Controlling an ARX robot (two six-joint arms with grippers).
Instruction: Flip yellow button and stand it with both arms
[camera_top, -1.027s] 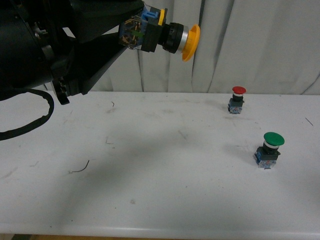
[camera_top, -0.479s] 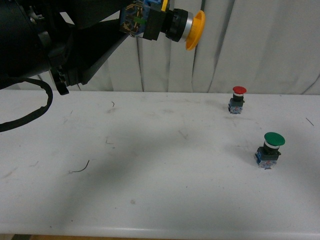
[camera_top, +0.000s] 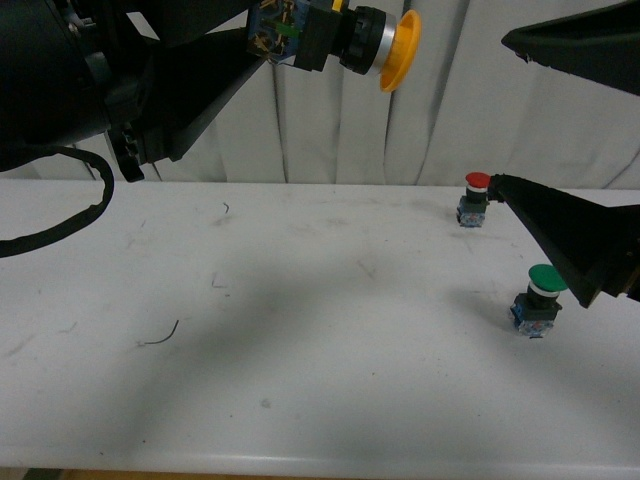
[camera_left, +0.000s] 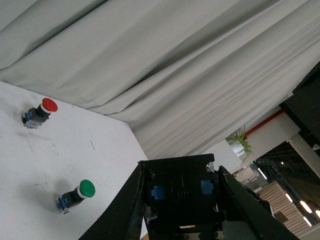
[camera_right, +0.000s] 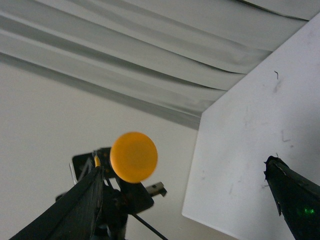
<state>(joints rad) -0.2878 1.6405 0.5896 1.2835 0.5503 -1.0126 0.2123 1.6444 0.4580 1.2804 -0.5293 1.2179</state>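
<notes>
Two hands face each other above the bench (camera_top: 300, 380). The left hand (camera_top: 264, 32) is clenched on the yellow button (camera_top: 350, 40) by its contact block and holds it high, well clear of the surface. The button's long axis lies near horizontal, with the cap end dipping slightly and pointing toward the right hand (camera_top: 500, 110). The right hand is spread wide and empty, well apart from the cap and roughly in line with that axis; its wrist view shows the cap nearly face-on. Judgement: the handover turns on the right hand closing in along that axis onto the cap or collar.
</notes>
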